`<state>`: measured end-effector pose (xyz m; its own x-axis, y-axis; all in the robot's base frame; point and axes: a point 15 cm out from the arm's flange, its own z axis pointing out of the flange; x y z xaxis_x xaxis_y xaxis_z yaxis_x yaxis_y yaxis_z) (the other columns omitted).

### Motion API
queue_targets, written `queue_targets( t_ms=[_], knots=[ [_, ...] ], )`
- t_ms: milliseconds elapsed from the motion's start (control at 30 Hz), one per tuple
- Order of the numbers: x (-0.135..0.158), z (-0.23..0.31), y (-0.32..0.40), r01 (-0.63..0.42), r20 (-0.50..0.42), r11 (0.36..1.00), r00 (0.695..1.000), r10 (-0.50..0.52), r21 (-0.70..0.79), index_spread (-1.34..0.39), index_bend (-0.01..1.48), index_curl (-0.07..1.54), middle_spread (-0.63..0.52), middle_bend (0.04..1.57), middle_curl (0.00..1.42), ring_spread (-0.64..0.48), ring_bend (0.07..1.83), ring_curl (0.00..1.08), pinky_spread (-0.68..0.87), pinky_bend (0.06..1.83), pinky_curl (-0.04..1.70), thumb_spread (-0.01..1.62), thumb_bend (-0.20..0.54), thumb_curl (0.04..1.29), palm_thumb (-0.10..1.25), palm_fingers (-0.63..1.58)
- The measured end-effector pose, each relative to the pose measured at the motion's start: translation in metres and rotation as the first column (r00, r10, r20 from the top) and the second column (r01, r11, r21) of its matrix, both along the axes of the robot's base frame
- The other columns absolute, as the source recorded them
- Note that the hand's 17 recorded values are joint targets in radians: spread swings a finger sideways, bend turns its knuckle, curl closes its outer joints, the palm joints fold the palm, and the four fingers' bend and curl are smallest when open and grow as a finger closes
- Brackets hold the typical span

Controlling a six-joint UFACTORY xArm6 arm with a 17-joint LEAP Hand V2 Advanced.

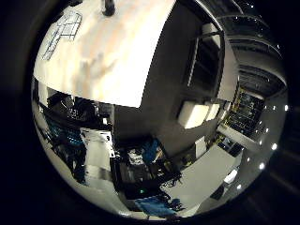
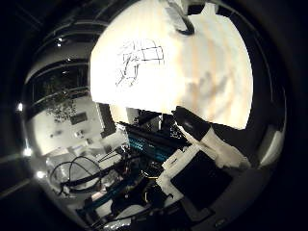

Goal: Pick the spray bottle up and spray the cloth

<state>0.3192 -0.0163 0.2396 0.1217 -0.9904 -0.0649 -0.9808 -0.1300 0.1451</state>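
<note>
1. While both palm views look out across a pale table [image 1: 108, 56], its top fills much of each picture and ends at a straight edge.
2. A cloth [image 2: 139, 60] with a dark grid pattern lies flat on the table, well apart from that edge.
3. Something dark [image 1: 108, 6] stands on the table near the rim of the little-finger-side view; whether it is the spray bottle cannot be told.
4. White and black parts of the hand [image 2: 204, 137] reach in from the side of the thumb-side view, across the table edge.
5. Whether the fingers are straight or curled cannot be told, and nothing shows between them.
6. Beyond the table lie dark shelving, equipment and ceiling lights.
</note>
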Motion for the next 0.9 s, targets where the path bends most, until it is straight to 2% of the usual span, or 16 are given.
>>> queue_targets(
  t_ms=[667,900],
  knots=[
    [0.007,0.001,0.068,-0.033,0.005,0.996,0.999,0.032,0.084,-0.32,0.17,0.32,0.03,0.25,0.36,0.19,0.37,0.23,0.41,0.35,0.24,1.12,-0.019,0.37,0.71,0.36],
    [0.024,0.001,0.089,0.001,0.070,0.985,0.997,-0.013,0.172,-0.30,0.15,0.30,0.03,0.26,0.37,0.18,0.40,0.24,0.42,0.39,0.25,1.13,-0.020,0.37,0.70,0.34]
  ],
)
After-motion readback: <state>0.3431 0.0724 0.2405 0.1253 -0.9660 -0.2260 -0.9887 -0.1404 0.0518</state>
